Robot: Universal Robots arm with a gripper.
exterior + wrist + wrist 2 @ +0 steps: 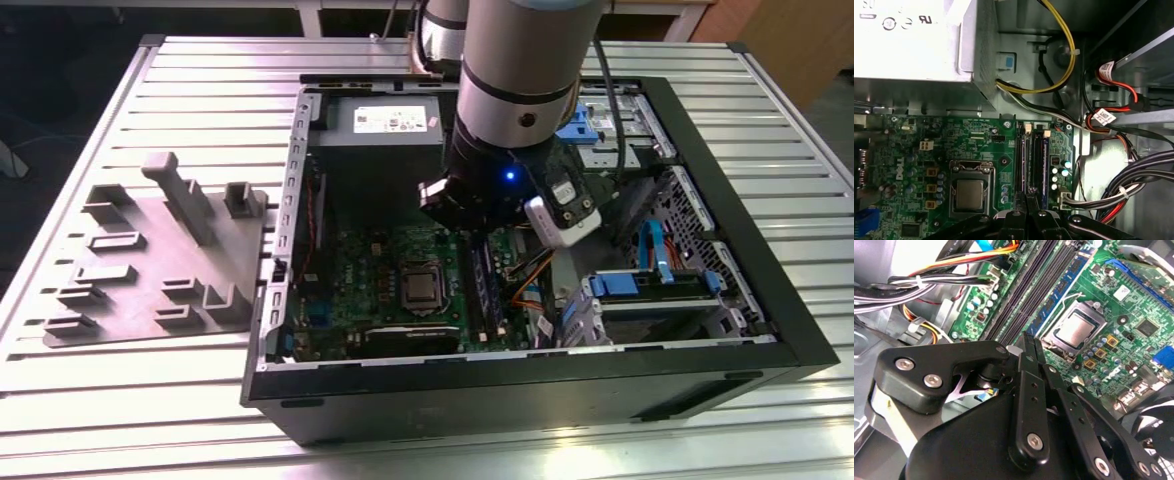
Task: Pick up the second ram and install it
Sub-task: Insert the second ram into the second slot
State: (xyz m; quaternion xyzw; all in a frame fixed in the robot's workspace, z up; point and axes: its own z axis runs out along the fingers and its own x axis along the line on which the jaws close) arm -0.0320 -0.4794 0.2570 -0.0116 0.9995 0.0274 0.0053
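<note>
The claw (1027,340) hangs inside the open computer case (534,395). Its tips are pressed together into one narrow point, with no stick seen between them, right over one end of the memory slots (1019,295). The ram (1041,160), a bluish stick, stands on edge in that row, between the processor (969,192) and a cluster of small capacitors (1055,172). Whether it is fully seated cannot be told. The chief risk, as it looks, is pressure landing off the stick's top edge or at one end alone. That would likely tip the stick, leave it half in, or strain the motherboard (919,135) beneath. A slip sideways could knock the capacitors just beside the row. The claw's broad black linkage also sits near a bundle of wires (909,287), which could snag on it. The power supply (914,40) closes off one end of the board. Outside the case, a grey holder (160,250) lies well apart on the table (200,80).
</note>
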